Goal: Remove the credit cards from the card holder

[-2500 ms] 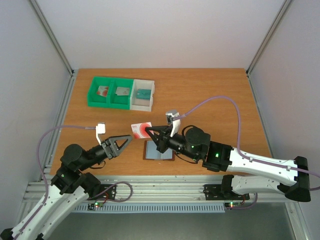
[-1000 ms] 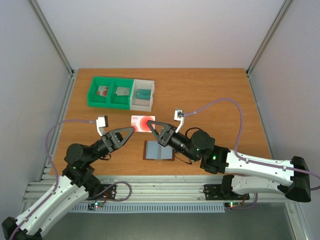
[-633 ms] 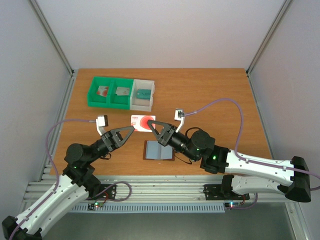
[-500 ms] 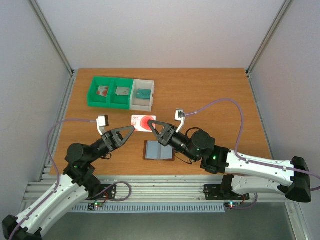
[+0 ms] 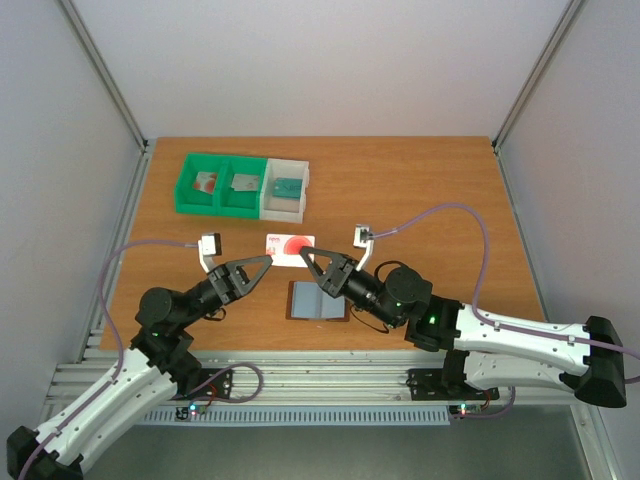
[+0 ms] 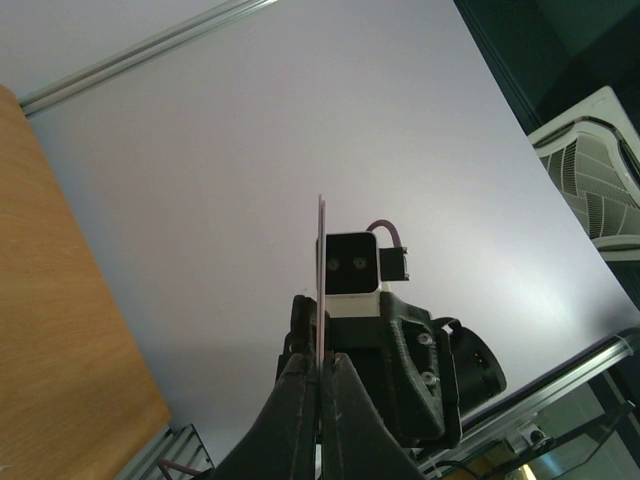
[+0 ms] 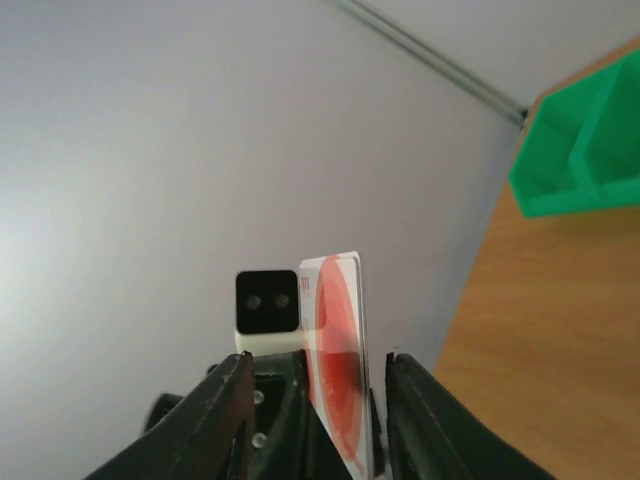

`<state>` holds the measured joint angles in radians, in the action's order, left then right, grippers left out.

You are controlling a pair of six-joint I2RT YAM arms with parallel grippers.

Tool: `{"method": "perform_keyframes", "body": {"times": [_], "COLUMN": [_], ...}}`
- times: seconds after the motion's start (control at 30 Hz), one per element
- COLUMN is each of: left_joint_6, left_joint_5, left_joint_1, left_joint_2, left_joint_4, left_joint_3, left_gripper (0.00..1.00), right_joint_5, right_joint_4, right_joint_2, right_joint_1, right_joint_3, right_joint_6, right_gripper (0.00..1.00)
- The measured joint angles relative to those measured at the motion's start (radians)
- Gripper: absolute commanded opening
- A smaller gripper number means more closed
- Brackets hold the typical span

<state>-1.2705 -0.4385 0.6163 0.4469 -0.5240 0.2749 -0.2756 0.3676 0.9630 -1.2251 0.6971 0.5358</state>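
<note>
Wooden table (image 5: pixel 420 190): card holder (image 5: pixel 318 300) lies open and flat between the arms. Left gripper (image 5: pixel 266 260) pinches the white-and-red card (image 5: pixel 290 246) in the air; right gripper (image 5: pixel 308 260) has its jaws spread around the far end. Three other cards (image 5: pixel 243 182) sit in the bins (image 5: pixel 215 208). Can't tell if any are left in the holder.

I can read no word, number or brand anywhere. The clearest sign is on the white credit card (image 5: pixel 291 247) pinched at its edge in my left hand (image 5: pixel 266 260). It bears a large round red mark. At the corner nearest that hand there is a small red patch that may be print, too small to make out. My right wrist camera shows the same red mark on the card's face, with no letters I can tell.
</note>
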Motion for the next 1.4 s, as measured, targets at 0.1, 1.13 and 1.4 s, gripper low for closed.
{"method": "perform_keyframes", "body": {"times": [0.1, 1.13, 1.4], "left_joint_6": [0.01, 0.259, 0.423], "left_joint_5": [0.006, -0.39, -0.473], "left_joint_1": [-0.001, -0.684, -0.873], "left_joint_2": [0.004, 0.679, 0.899], "left_joint_4": [0.019, 0.334, 0.595], "left_joint_3": [0.005, 0.489, 0.807], "left_gripper": [0.0, 0.01, 0.0], "right_joint_5": [-0.004, 0.063, 0.058], "right_joint_4": [-0.016, -0.639, -0.699], "right_joint_2": [-0.032, -0.417, -0.417], "right_joint_1": [0.0, 0.0, 0.0], "right_joint_3": [-0.019, -0.032, -0.028], "right_joint_6": [-0.001, -0.282, -0.356], "right_gripper": [0.6, 0.99, 0.99]}}
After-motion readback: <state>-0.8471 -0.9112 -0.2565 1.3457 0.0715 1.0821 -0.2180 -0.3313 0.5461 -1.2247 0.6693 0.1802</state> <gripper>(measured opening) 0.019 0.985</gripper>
